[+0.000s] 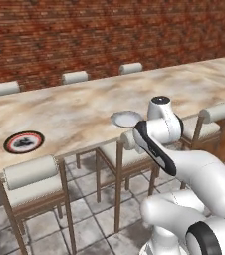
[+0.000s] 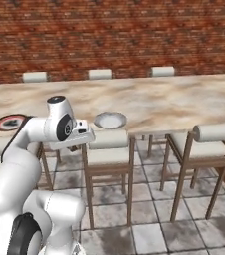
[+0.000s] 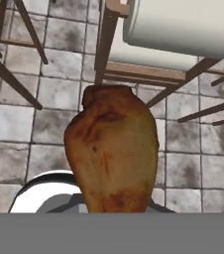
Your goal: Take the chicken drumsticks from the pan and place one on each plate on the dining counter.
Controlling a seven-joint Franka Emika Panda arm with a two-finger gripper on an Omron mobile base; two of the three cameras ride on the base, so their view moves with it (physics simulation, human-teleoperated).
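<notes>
A golden-brown drumstick (image 3: 112, 149) is held in the closed jaws, filling the middle of the hand view above a tiled floor (image 3: 15, 129). On the bench (image 1: 74, 112), a ringed plate (image 1: 24, 142) is seen at left and a greyish plate (image 1: 126, 119) at centre.

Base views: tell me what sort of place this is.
Likely a home kitchen's dining area: a long marbled dining counter with two plates set out, cushioned wooden chairs on both sides, a brick wall and tiled floor.
</notes>
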